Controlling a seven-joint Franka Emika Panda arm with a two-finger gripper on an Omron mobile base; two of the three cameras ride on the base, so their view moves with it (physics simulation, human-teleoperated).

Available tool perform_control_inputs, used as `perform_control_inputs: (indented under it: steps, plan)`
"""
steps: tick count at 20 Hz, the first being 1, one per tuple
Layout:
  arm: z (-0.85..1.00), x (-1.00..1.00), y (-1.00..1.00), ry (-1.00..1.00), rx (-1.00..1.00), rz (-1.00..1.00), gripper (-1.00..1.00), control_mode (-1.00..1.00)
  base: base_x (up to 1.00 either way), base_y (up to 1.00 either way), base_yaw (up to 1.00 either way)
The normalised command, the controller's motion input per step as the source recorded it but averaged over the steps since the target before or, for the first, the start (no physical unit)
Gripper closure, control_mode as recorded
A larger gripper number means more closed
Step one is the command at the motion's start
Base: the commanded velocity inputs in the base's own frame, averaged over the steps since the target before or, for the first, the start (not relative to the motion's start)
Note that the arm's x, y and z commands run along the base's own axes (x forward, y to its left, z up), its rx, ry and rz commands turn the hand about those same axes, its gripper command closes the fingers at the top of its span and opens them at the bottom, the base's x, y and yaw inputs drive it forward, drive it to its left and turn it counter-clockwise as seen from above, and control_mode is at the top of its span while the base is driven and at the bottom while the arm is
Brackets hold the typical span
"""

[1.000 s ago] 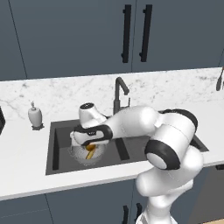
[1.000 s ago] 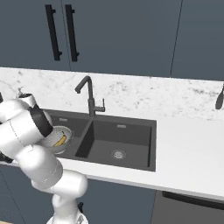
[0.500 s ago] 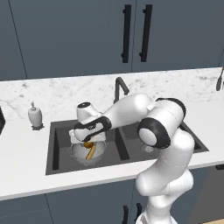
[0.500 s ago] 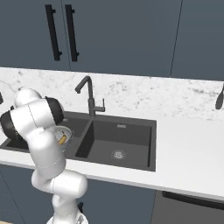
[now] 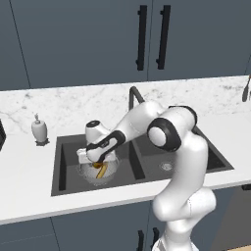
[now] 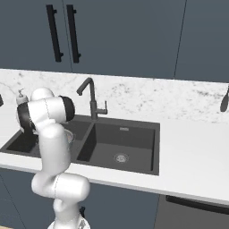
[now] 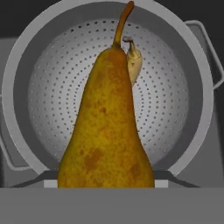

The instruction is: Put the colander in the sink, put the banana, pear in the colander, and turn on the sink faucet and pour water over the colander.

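Colander (image 7: 48, 65) sat in the sink (image 5: 63, 157); banana (image 7: 134, 63) already inside.
Gripper (image 5: 96, 158) clasped the pear (image 7: 107, 131) above it; faucet (image 6: 91, 98) untouched.

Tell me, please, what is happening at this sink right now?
The white robot arm reaches over the left basin of the dark charcoal double-basin sink, where the round perforated metal colander already sits. The golden-brown teardrop pear hangs sideways directly above the colander, apparently held in the jaws. The slim yellow banana already lies inside. The tall dark-grey faucet runs no visible water.
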Motion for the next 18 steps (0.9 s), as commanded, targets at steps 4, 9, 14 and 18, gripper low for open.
perform_control_inputs:
  steps: [4,9,14,18]
  plan:
    - [-0.36,0.41,0.14,0.0,0.0,0.0,1.0,-1.0,0.0,0.0,0.0]
    - [-0.33,0.3,0.21,0.0,-0.01,0.0,1.0,-1.0,0.0,0.0,0.0]
    - [-0.37,0.2,0.18,0.0,0.0,0.0,1.0,-1.0,0.0,0.0,0.0]
    - [-0.4,0.12,0.06,0.0,0.0,0.0,-1.0,-1.0,0.0,0.0,0.0]
